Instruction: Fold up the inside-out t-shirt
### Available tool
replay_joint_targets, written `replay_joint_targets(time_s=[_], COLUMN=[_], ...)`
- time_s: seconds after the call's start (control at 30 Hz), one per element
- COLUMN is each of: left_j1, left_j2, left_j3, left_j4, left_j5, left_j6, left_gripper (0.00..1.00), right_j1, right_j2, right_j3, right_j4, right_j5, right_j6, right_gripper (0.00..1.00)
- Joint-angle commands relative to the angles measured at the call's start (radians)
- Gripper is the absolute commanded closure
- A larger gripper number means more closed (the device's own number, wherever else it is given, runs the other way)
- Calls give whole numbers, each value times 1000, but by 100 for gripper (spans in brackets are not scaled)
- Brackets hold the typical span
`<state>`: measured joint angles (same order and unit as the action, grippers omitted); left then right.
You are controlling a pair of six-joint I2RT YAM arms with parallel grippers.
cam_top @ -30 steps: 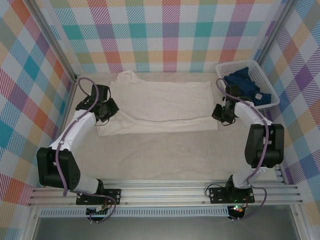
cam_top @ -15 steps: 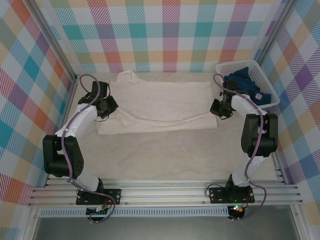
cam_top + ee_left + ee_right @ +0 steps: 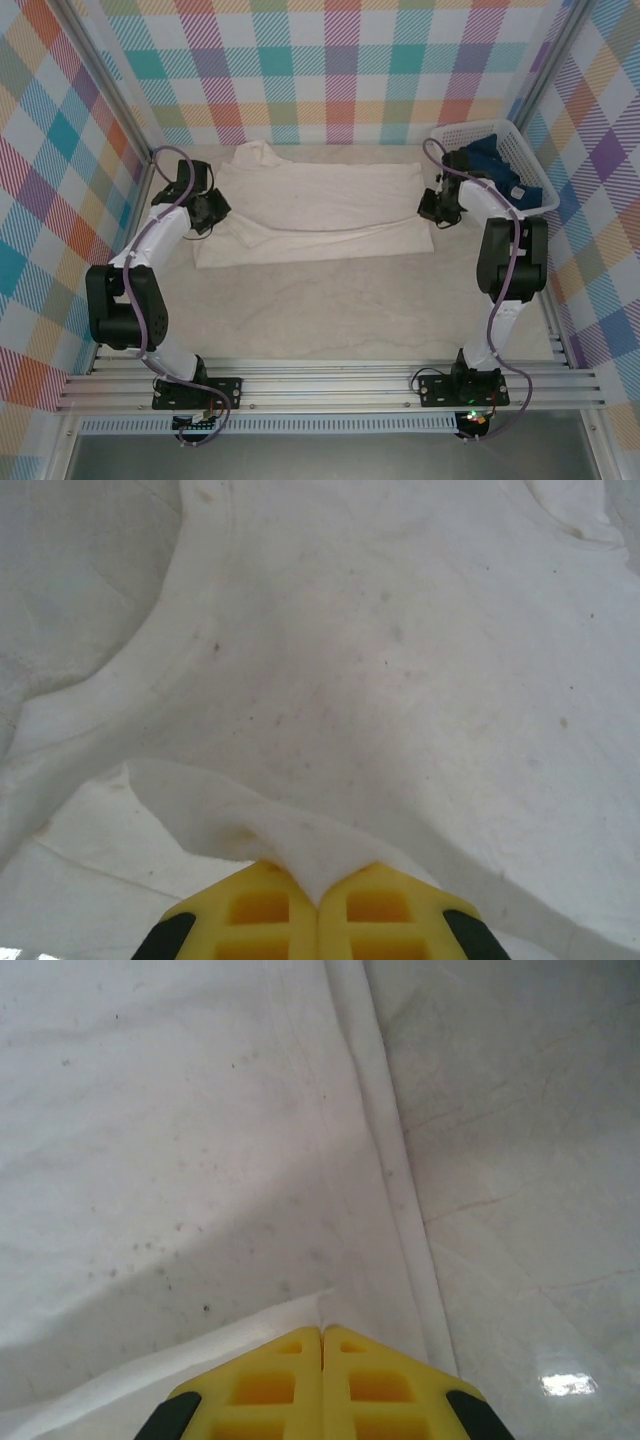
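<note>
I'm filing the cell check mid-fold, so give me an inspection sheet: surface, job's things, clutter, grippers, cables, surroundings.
Surface: pale table, bare on the near side.
Job's things: white t-shirt spread across the far half, near edge lifted at both ends.
Clutter: white basket far right, holding a dark blue garment.
Grippers: left gripper shut on the t-shirt; right gripper shut on the t-shirt.
Cables: purple cables along both arms.
Surroundings: checked walls; metal rails at the near edge.

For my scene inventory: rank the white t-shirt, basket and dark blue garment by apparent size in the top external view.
1. white t-shirt, clearly largest
2. basket
3. dark blue garment, lying inside the basket
</note>
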<state>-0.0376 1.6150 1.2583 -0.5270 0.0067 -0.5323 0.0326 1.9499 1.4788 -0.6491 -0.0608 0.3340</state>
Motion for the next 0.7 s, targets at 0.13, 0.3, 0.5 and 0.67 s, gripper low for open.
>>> replay_joint_targets(time_s=[0.13,0.3,0.5,0.67], left_j1=[34,35,34,36], left_j2=[57,109,204,324], left_j3=[62,77,129,215], left_j4=[16,35,61,64], left_j5=[2,15,36,49], left_j6=[24,20,16,11], left_gripper=[100,100,100,100], right_j1=[10,20,25,26], right_j2=[58,109,183,223], right_j3=[69,113,189,275], right_j4=[-16,-9,-12,-33], right_j5=[15,16,33,18], right_j6=[-16,-18,-23,-33], right_gripper=[98,97,92,82])
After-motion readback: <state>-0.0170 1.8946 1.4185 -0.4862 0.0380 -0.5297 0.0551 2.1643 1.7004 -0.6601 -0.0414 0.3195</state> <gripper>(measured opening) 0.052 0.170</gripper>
